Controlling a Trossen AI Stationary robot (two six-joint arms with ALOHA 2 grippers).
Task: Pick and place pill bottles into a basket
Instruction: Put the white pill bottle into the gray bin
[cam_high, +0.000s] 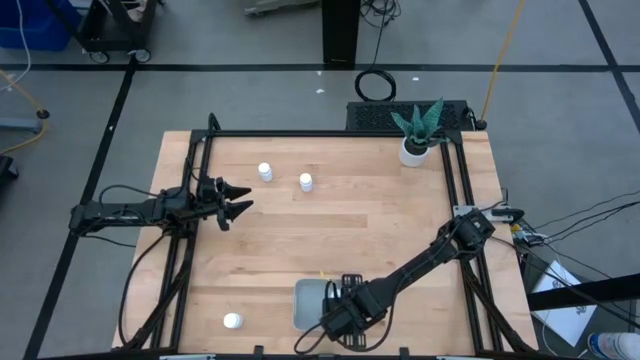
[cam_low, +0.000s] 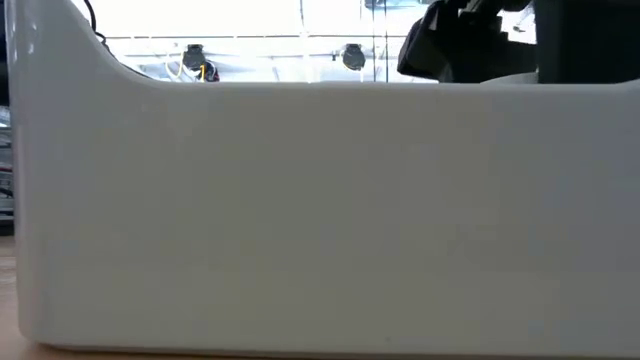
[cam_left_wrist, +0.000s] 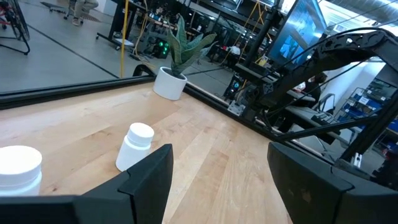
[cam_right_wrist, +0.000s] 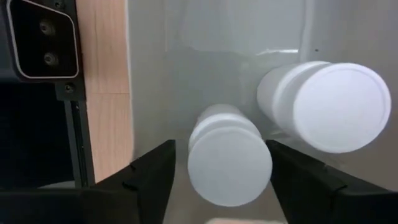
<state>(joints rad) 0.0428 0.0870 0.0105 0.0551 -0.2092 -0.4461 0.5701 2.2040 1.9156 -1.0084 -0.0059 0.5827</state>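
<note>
The pale grey-blue basket (cam_high: 305, 302) lies at the table's near edge; its wall (cam_low: 320, 200) fills the low view. My right gripper (cam_right_wrist: 221, 155) is open, low over the basket (cam_right_wrist: 155, 74), also in the high view (cam_high: 338, 303). Two white pill bottles stand upright in it: one (cam_right_wrist: 229, 155) between the fingers, one (cam_right_wrist: 326, 106) beside them. My left gripper (cam_high: 236, 199) is open and empty at the table's left. Two bottles (cam_high: 265, 172) (cam_high: 306, 181) stand just beyond it, also in its wrist view (cam_left_wrist: 135, 146) (cam_left_wrist: 18, 169). Another bottle (cam_high: 233, 321) stands near the front left. My right gripper's fingers stand on either side of the standing bottle's cap, pointing down into the basket. A gap shows at one finger (cam_right_wrist: 152, 171); whether the other finger (cam_right_wrist: 298, 177) touches the bottle I cannot tell. The bottle rests on the basket's floor.
A white pot with a green plant (cam_high: 417, 140) stands at the far right corner, also in the left wrist view (cam_left_wrist: 171, 81). Black frame rails (cam_high: 200, 250) run along the table's left and right sides. Bare wood lies in the middle (cam_high: 340, 230).
</note>
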